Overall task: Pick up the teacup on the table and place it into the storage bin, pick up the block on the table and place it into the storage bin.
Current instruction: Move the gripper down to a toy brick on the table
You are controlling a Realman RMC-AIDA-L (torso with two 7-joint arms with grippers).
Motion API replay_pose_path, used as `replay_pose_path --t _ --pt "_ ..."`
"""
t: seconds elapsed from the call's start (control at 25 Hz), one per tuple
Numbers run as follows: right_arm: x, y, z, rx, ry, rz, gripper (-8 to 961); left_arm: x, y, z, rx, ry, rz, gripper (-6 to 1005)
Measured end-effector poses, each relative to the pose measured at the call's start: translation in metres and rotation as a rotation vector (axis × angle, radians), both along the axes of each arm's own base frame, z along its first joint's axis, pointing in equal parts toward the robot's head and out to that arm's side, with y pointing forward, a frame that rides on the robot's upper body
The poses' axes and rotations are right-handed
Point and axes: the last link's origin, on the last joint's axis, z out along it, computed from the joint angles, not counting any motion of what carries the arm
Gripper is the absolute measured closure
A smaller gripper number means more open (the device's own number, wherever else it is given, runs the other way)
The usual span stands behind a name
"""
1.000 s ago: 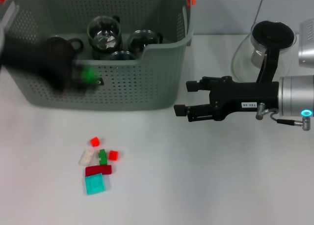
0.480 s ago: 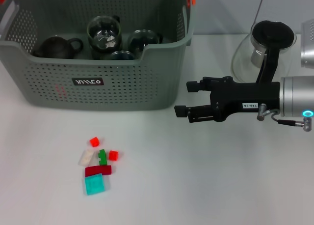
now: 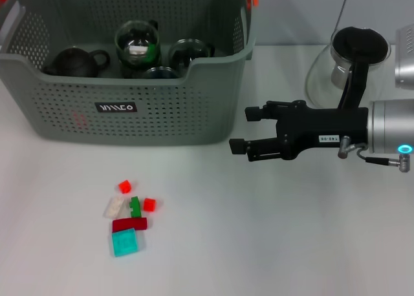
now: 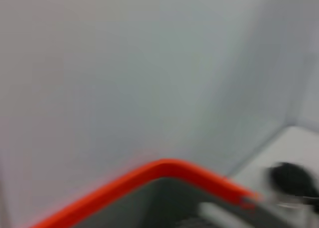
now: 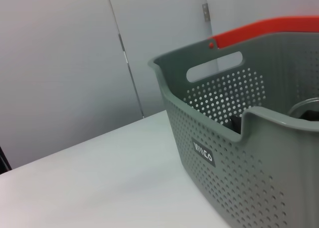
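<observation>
The grey-green storage bin (image 3: pixel 162 108) is sitting at the far left of the table, its black label (image 5: pixel 204 151) showing white lettering too small to read reliably. Glass teacups (image 3: pixel 137 45) are lying inside. Small blocks (image 3: pixel 129 216) are lying clustered near its front. The right gripper (image 3: pixel 242 129) is hovering spread open, empty, beside the bin.

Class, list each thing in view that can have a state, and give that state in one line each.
storage bin: upright on the table, holding dark cups
green block: inside a glass cup in the bin
loose blocks: clustered on the table before the bin
glass pot: upright behind the right arm
right gripper: open, empty, beside the bin
</observation>
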Motion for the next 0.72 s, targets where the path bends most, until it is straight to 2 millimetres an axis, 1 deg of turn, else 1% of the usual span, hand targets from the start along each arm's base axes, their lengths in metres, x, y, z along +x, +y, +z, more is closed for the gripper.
replay_pose_path --t 0.04,0.2,0.24,0.36,0.4,0.52,0.56,0.6,0.64,0.68,0.72 --pt "0.000 0.000 0.000 0.000 0.000 0.000 39 0.004 -0.013 0.001 -0.042 -0.011 -0.043 171" --pt "0.001 0.000 0.000 0.005 0.000 -0.005 39 0.008 -0.067 -0.005 -0.225 0.013 -0.226 113" --pt "0.001 0.000 0.000 0.006 0.000 -0.006 39 0.006 -0.076 -0.007 -0.257 0.033 -0.251 99" --pt "0.002 0.000 0.000 0.007 0.000 -0.006 39 -0.004 -0.102 -0.020 -0.351 0.115 -0.291 103" --pt "0.002 0.000 0.000 0.007 0.000 -0.007 39 -0.008 -0.107 -0.023 -0.371 0.139 -0.294 104" --pt "0.003 0.000 0.000 0.004 0.001 -0.013 39 -0.027 -0.122 -0.044 -0.443 0.271 -0.273 109" --pt "0.003 -0.001 -0.001 0.003 0.002 -0.015 39 -0.034 -0.125 -0.049 -0.451 0.321 -0.259 110" --pt "0.004 -0.001 -0.001 0.002 0.002 -0.017 39 -0.040 -0.126 -0.056 -0.458 0.370 -0.248 111" --pt "0.004 -0.001 -0.001 0.001 0.002 -0.018 39 -0.040 -0.126 -0.056 -0.458 0.370 -0.248 113" --pt "0.004 -0.001 -0.001 0.001 0.002 -0.019 39 -0.052 -0.122 -0.069 -0.458 0.469 -0.229 114" --pt "0.004 -0.001 -0.001 0.001 0.002 -0.019 39 -0.054 -0.121 -0.071 -0.459 0.491 -0.225 115"
